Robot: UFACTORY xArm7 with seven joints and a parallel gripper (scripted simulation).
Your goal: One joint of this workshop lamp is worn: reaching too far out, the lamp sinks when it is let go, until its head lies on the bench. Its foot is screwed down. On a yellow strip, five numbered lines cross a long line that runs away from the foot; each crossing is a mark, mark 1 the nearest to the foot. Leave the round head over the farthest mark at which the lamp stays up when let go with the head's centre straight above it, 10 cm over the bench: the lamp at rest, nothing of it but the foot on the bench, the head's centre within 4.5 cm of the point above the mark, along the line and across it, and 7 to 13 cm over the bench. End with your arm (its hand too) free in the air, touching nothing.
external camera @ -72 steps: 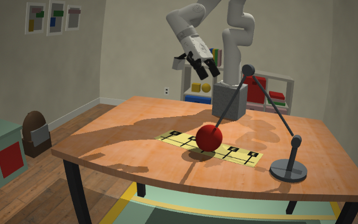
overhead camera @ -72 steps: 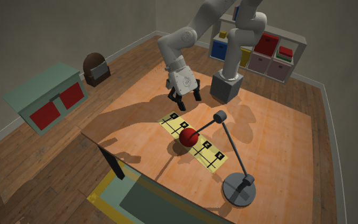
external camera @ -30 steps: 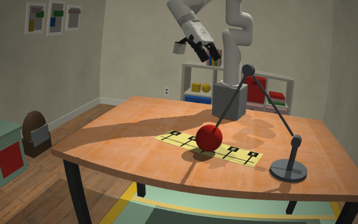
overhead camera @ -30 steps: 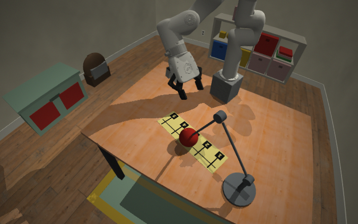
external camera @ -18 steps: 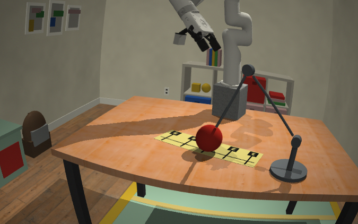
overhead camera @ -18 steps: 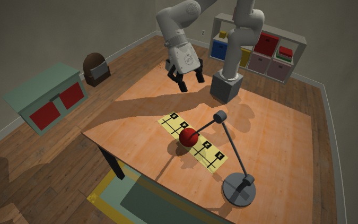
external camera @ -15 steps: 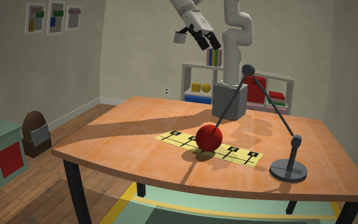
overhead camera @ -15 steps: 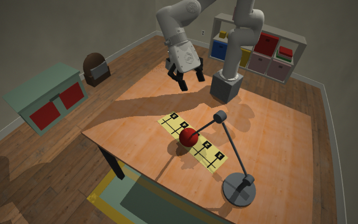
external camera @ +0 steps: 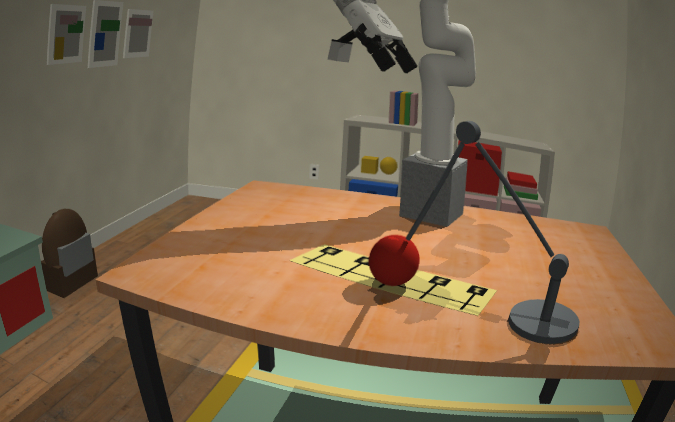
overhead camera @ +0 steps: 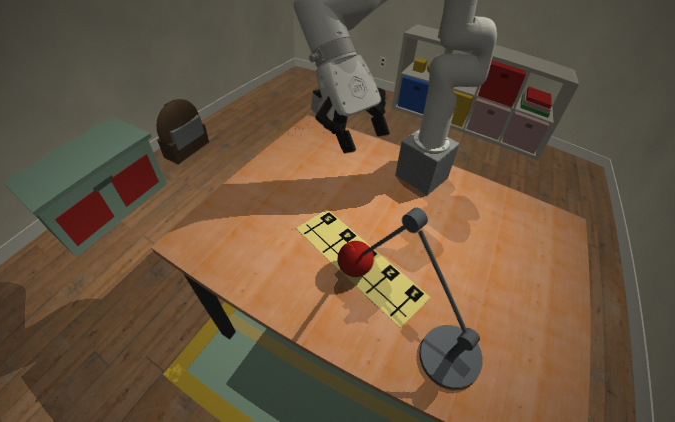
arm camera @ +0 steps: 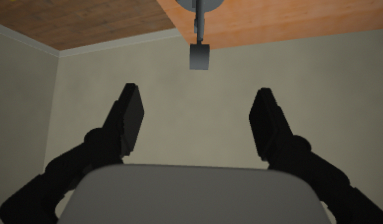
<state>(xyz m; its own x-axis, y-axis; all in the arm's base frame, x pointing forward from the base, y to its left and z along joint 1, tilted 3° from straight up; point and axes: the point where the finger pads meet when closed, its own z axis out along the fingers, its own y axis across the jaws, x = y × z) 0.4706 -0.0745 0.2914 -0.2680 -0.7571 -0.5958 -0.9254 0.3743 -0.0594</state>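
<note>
The lamp's red round head [overhead camera: 355, 258] hangs over the middle of the yellow strip [overhead camera: 381, 278], between the lines numbered 2 and 4, and hides the middle mark. In the exterior view the head [external camera: 394, 259] seems a little above the strip [external camera: 434, 288], with its shadow below. Two thin grey arms meet at a raised elbow joint [overhead camera: 414, 219] and run down to the round foot [overhead camera: 450, 356] at the table's near right. My gripper [overhead camera: 364, 133] [external camera: 396, 64] is open and empty, high above the far end of the table. The wrist view shows my open fingers and the elbow joint [arm camera: 199, 56].
My arm's grey pedestal [overhead camera: 426, 162] stands on the far side of the table, behind the lamp's elbow. A shelf with coloured boxes [overhead camera: 486, 99] is behind it. A green cabinet [overhead camera: 87, 181] and a brown chair [overhead camera: 179, 131] stand on the floor to the left.
</note>
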